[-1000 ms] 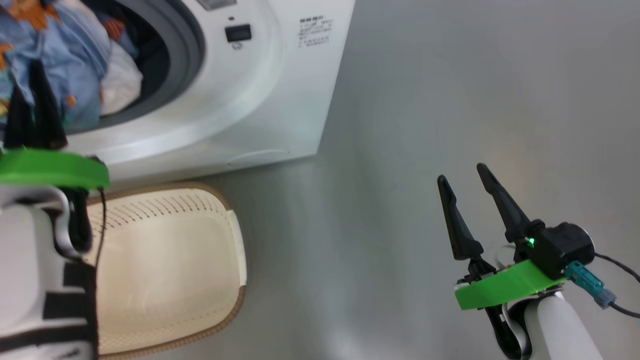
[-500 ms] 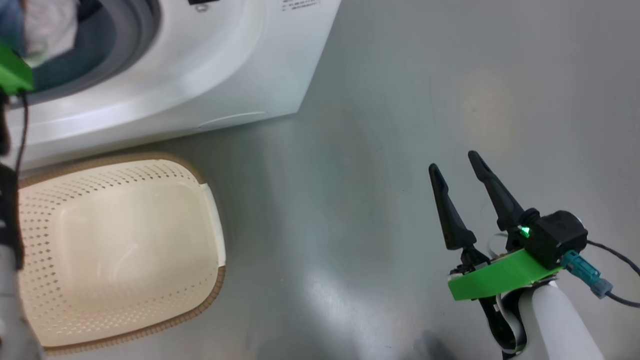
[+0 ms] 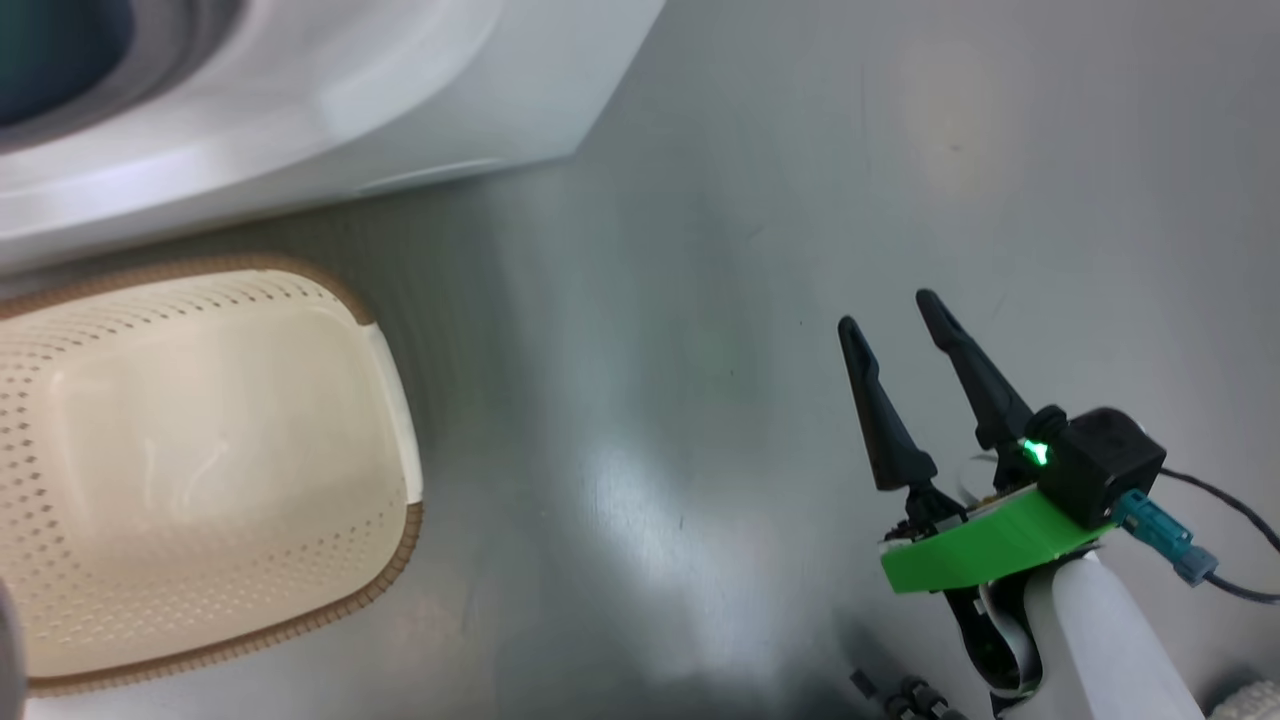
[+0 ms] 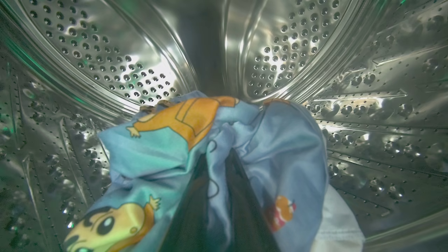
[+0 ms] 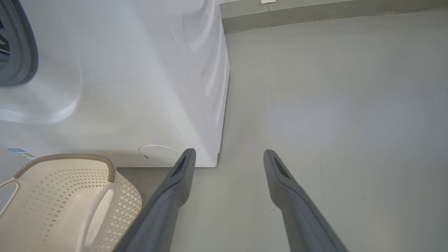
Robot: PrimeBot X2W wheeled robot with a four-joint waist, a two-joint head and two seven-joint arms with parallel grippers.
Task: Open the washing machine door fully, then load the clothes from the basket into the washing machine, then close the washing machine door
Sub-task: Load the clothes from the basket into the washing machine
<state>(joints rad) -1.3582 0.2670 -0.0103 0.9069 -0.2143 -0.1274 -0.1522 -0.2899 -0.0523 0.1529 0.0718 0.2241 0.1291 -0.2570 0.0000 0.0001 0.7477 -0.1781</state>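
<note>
In the left wrist view my left gripper is inside the perforated steel drum of the washing machine, shut on the clothes. They are light blue fabric with orange cartoon figures, bunched around the dark fingers. The cream basket sits on the floor in front of the washer with nothing in it, and it also shows at the lower left of the right wrist view. My right gripper hovers open over bare floor to the washer's right. The washing machine door is out of view.
Grey floor spreads to the right of the washing machine. A round white hatch sits low on the washer's front, near the basket. A cable trails from my right wrist.
The head camera has swung, so the washer and basket slide up and left in its picture, and my left arm has left that picture. The right gripper stays open.
</note>
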